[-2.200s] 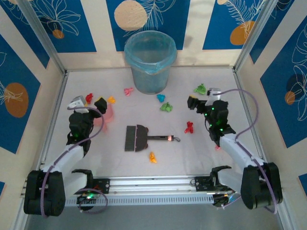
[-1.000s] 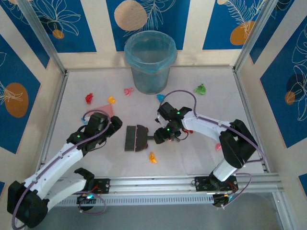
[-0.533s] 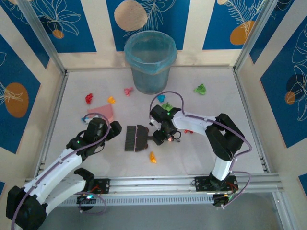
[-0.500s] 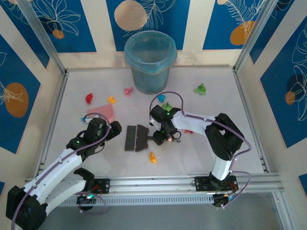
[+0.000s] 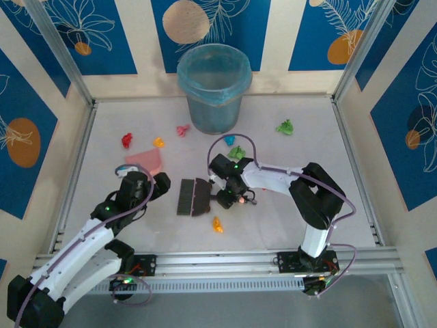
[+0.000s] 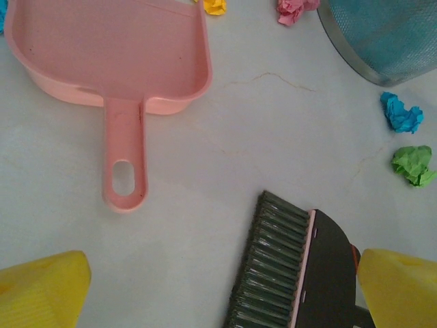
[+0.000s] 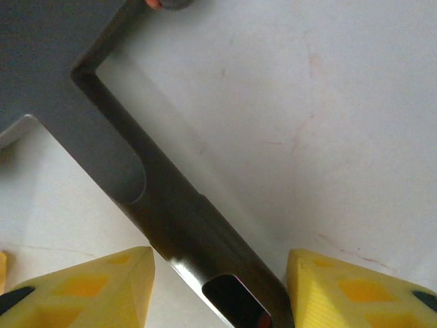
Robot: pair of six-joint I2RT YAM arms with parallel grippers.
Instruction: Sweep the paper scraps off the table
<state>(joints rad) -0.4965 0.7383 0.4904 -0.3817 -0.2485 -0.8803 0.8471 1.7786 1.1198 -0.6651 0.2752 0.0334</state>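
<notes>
1. In the top view, the brush (image 5: 193, 197) is seen lying flat near the middle of the table (image 5: 273, 225), with its handle pointed toward the right arm's side.
2. The right gripper (image 5: 227, 198) is placed over the brush handle. Its fingertips are covered by the wrist in this view.
3. In the right wrist view, the two yellow fingers (image 7: 82, 287) are shown spread, one on each side of the dark handle. Nothing is pinched, and whether the handle is touched cannot be told.
4. The left gripper (image 5: 158, 186) is held just beside the bristle end of the brush. In the left wrist view its fingers (image 6: 41, 290) are seen wide apart, with nothing gripped.
5. The paper scraps (image 5: 217, 224) are scattered on the table around the brush. One orange piece is on its near side, and most others are beyond it, toward the bin (image 5: 214, 85).
6. The pink dustpan (image 6: 116, 55) is seen mostly, not whole, in the left wrist view, beyond the brush. In the top view it is partly covered by the left arm.
</notes>
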